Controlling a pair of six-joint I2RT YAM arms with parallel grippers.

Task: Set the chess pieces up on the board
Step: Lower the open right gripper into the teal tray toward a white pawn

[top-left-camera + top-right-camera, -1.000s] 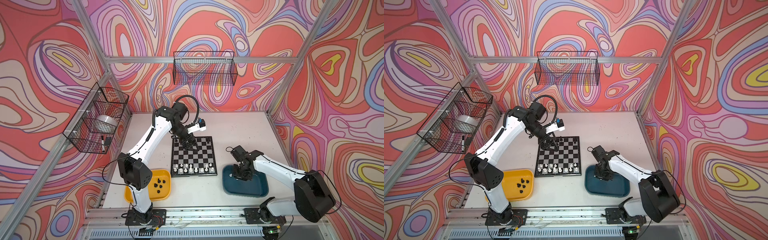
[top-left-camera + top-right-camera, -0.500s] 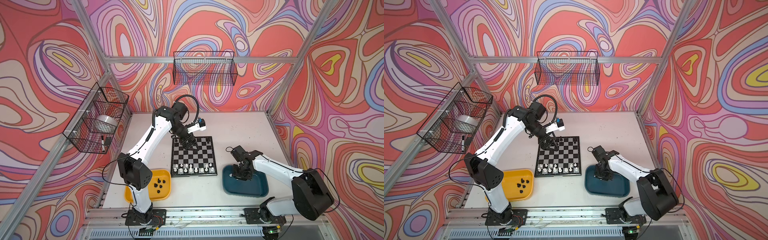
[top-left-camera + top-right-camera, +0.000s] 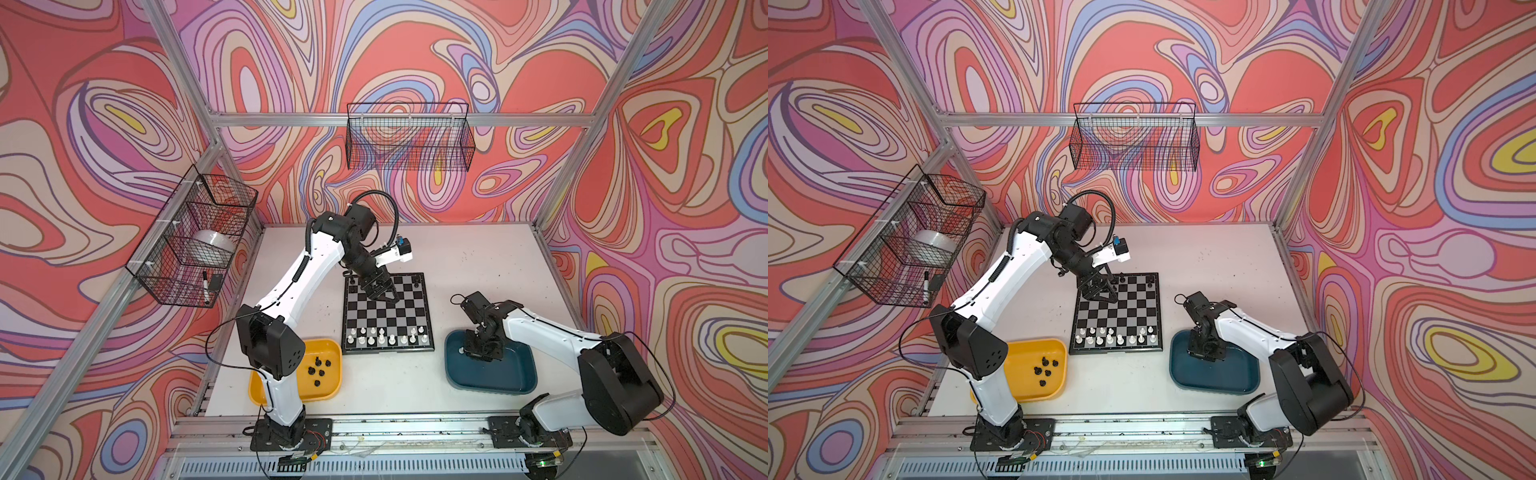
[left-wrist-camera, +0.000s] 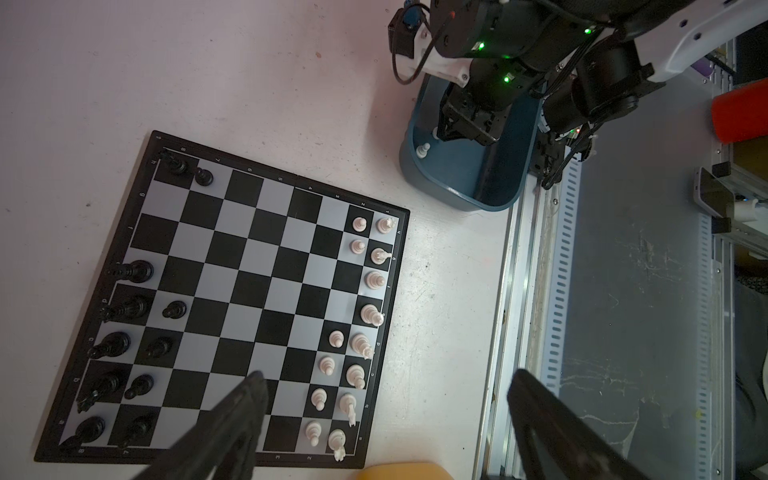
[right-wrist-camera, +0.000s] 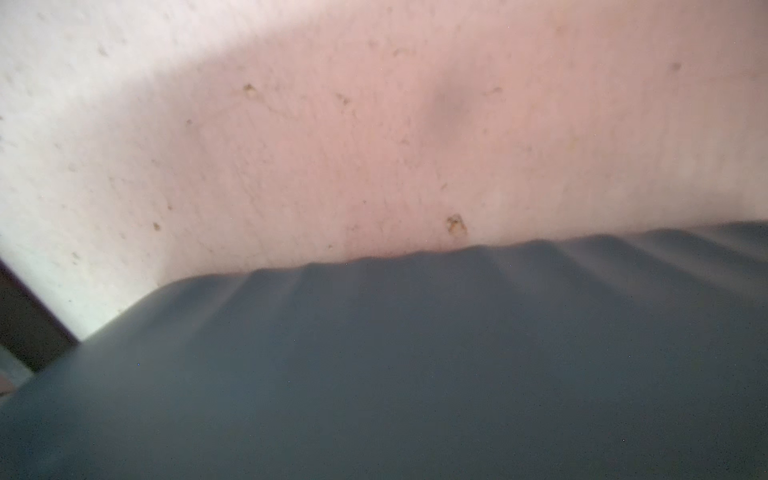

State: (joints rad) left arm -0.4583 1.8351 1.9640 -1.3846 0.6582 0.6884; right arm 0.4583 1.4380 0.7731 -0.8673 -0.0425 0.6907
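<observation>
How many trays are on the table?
2: yellow tray near the front on the left; teal tray near the front on the right. No others show.

A robotics lab test cell: silver aluminium-profile frame (image 3: 291, 119) around a pale worktop (image 3: 478, 257), swirl-printed pink-and-red wall panels (image 3: 685, 187) on three sides, black wire baskets (image 3: 409, 141) hung upper centre and left, two white-and-black robot arms (image 3: 291, 286) mounted on a bottom-edge metal rail (image 3: 415, 424).
</observation>
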